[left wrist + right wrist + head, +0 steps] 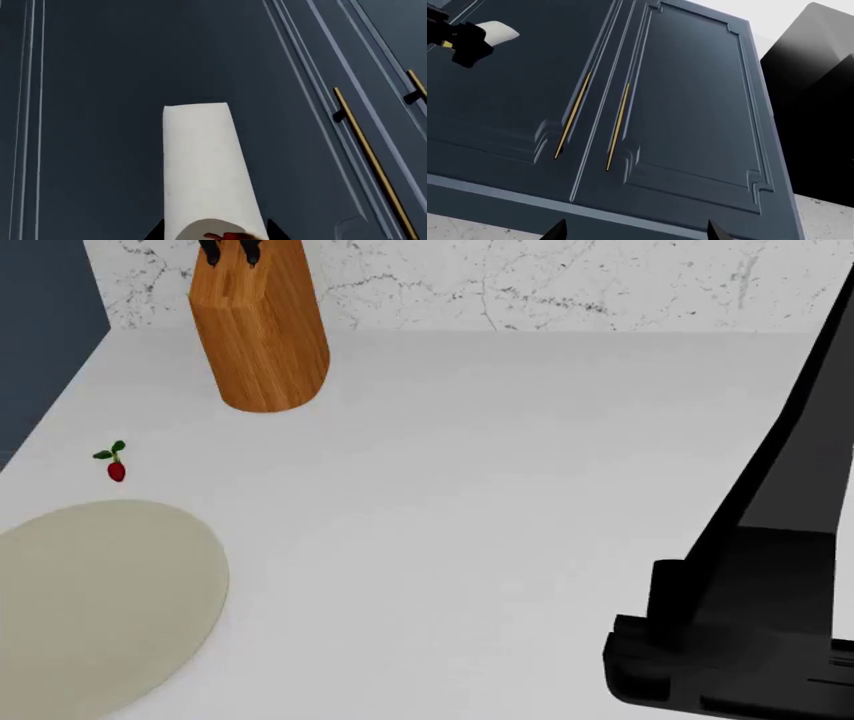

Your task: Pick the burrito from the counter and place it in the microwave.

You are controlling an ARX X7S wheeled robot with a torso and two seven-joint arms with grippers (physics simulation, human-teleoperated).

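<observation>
Burrito (203, 170) pinched in left jaws, right jaws spread, before cabinet doors (687, 100), microwave (761, 610) beside.

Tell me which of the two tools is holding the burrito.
The left tool: the burrito sits between its fingertips, in front of the cabinet doors. The right tool has its fingertips apart, with nothing between them.

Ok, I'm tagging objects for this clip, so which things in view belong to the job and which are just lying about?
Job:
burrito, gripped in the left tool
microwave
counter

Lying about:
knife block
cherry
plate
cabinet doors
right tool, open and empty
</observation>
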